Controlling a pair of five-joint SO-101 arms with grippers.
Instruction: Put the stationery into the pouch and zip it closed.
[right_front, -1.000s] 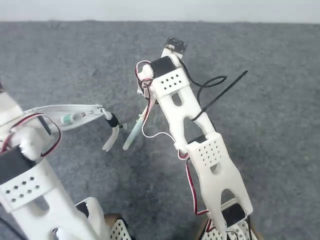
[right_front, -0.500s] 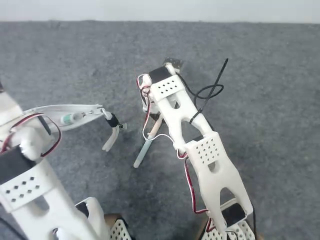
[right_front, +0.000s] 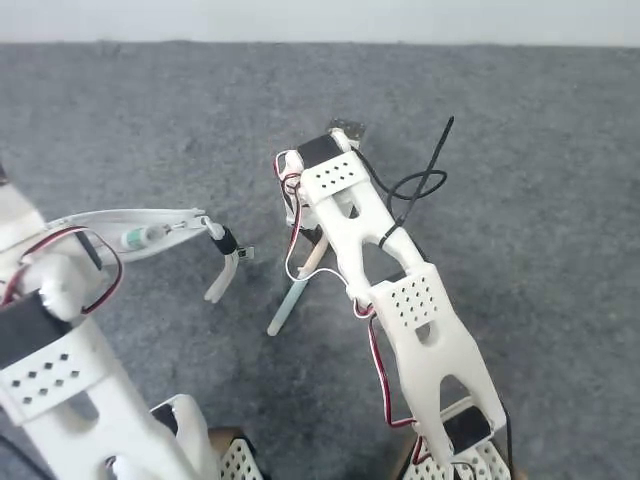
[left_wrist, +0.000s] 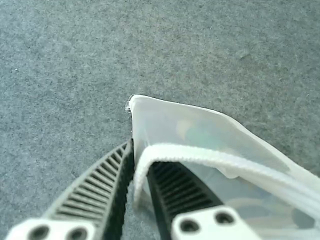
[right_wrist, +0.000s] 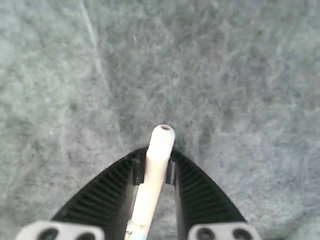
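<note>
The pouch (right_front: 120, 222), a translucent white bag with a zip along its top edge, sat at the left side of the grey tabletop (right_front: 520, 150) in the high view. It was raised by one end, and a greenish item (right_front: 140, 237) showed faintly through its wall. At the end nearer the middle of the tabletop, a small black zip pull (right_front: 228, 243) and a white strap (right_front: 222, 278) hung down. In the left wrist view, the left end effector (left_wrist: 137, 155) was nearly closed. Its two ribbed fingers pinched one wall of the pouch (left_wrist: 200, 135) just below the corner of its rim, one finger outside the bag and one inside. The mouth gaped open beyond them. The right end effector (right_wrist: 155, 160) was clamped on a pen (right_wrist: 160, 145), whose white barrel stuck out a short way past the fingertips and ended in a round, hollow tip. Seen from above, the pen (right_front: 288, 305) slanted down from under the right arm's wrist, pale green end lowest. It was to the right of the strap and apart from the pouch. Whether its low end touched the tabletop could not be made out.
</note>
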